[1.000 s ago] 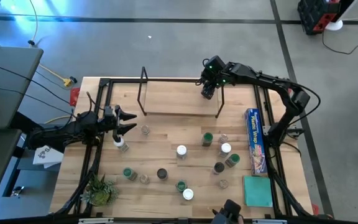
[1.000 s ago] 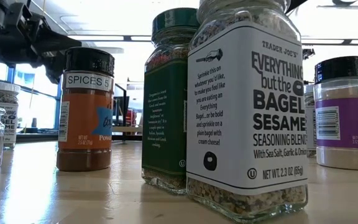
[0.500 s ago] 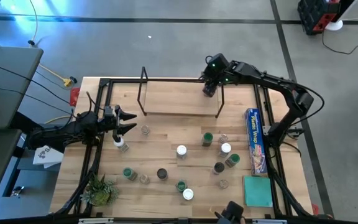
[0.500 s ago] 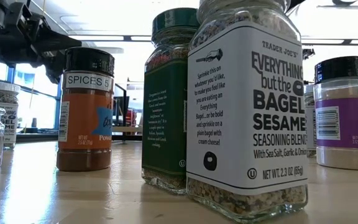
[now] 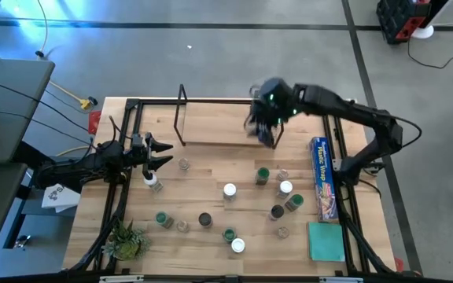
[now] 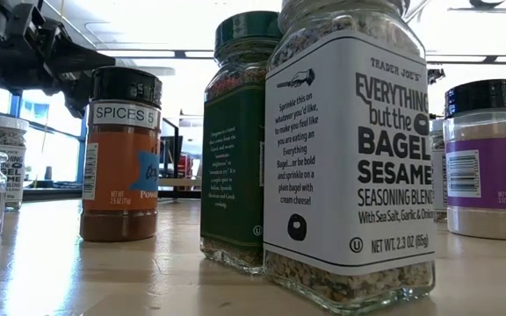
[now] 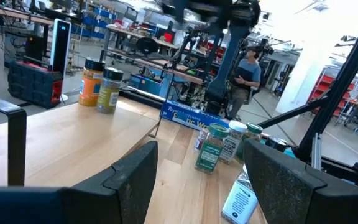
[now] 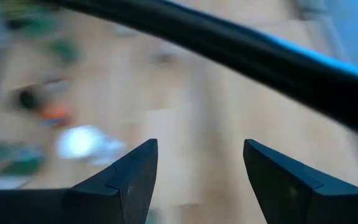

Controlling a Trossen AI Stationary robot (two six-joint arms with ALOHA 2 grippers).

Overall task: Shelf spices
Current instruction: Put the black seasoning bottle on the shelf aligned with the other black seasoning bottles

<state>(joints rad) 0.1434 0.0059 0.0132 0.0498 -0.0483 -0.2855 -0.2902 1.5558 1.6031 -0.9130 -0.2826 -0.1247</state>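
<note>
Right gripper (image 5: 263, 132), jaws released and empty, hangs over the shelf's (image 5: 226, 126) right end. Left gripper (image 5: 163, 154), jaws likewise released, waits left of the shelf beside a white-lidded jar (image 5: 152, 182). Unshelved spices (image 5: 263, 174) stand scattered on the desk (image 5: 211, 181) before the shelf, apparently awaiting pickup.

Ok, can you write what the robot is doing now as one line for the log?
task: shelf spices | right gripper: open, empty, over shelf | left gripper: open, empty, left table edge | spices: on table

Right gripper (image 5: 263, 131) over the shelf (image 5: 228, 126) end — spices (image 5: 259, 176) scattered below, left gripper (image 5: 162, 152) apart.
</note>
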